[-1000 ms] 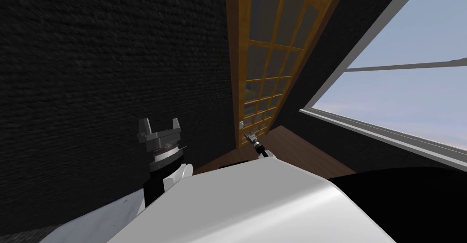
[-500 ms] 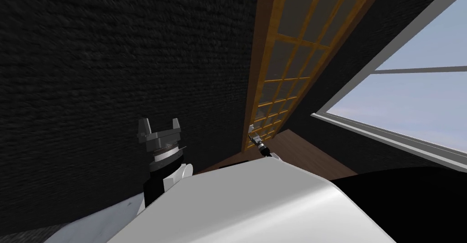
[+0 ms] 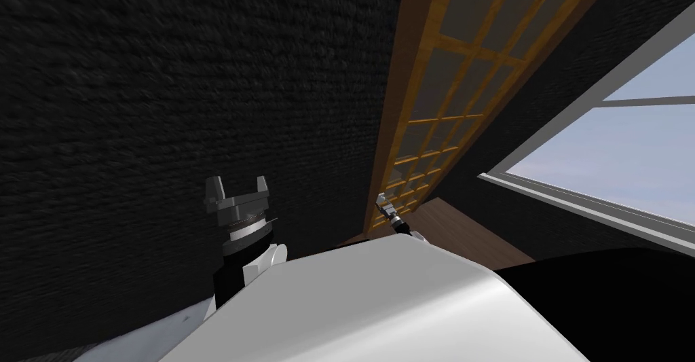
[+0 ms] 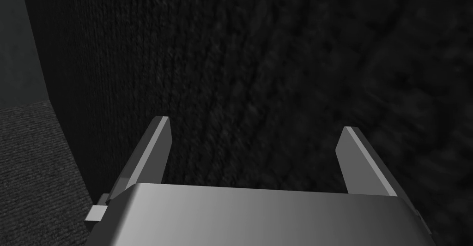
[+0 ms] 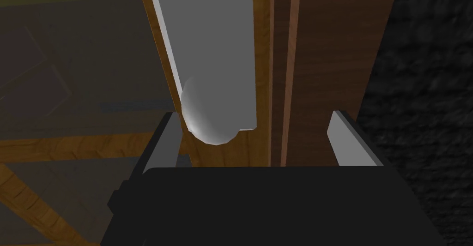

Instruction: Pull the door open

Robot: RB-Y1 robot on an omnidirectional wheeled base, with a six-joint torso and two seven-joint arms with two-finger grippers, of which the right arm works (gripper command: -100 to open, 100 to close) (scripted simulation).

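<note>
Holds the right gripper [image 5: 253,114] spread at the door [image 3: 434,106], one finger on either side of the grey handle [image 5: 208,118]. Places the handle's rounded knob just beside one finger and well apart from the other. Locates the handle on the door's wooden edge, next to the darker brown door frame [image 5: 323,49]. Shows the door as a wooden grid of glass panes, set in the dark wall [image 3: 203,73]. Holds the left gripper [image 4: 256,123] spread as well, pinching nothing, facing the dark wall well to the left of the door. Shows a window [image 3: 611,140] to the right of the door and brown floor [image 3: 468,232] at the door's foot.
</note>
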